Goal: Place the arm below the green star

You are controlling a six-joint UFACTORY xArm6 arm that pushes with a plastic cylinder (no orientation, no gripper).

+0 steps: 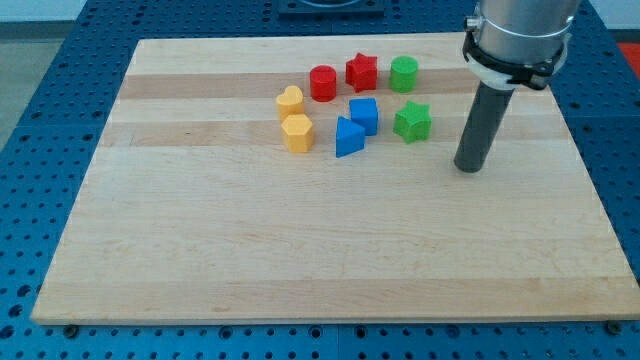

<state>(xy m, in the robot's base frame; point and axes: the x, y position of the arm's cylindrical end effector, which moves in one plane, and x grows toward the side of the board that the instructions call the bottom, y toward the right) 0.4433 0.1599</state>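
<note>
Just right of centre in the upper half of the wooden tabletop [330,250], the green star [412,121] lies flat, the rightmost piece of a loose cluster of eight blocks. My tip [469,168] rests on the wood to the star's right and slightly toward the view's bottom, near it but apart, with bare wood between the two. The arm carries no claw, only the straight dark rod [481,125] hanging from a pale grey collar [512,45] at the view's top right, so nothing is held.

Directly above the star sits a green cylinder [404,74]. To the star's left are a blue cube [364,115] and, touching that cube's lower left side, a blue wedge-shaped block [348,137]. A red star [362,72] and a red cylinder [322,82] fill out the top row. Farthest left, a yellow heart-like block [290,101] stands just above a yellow hexagonal block [297,132]. Around the tabletop runs a blue perforated base [45,90]. No writing or labels can be read.
</note>
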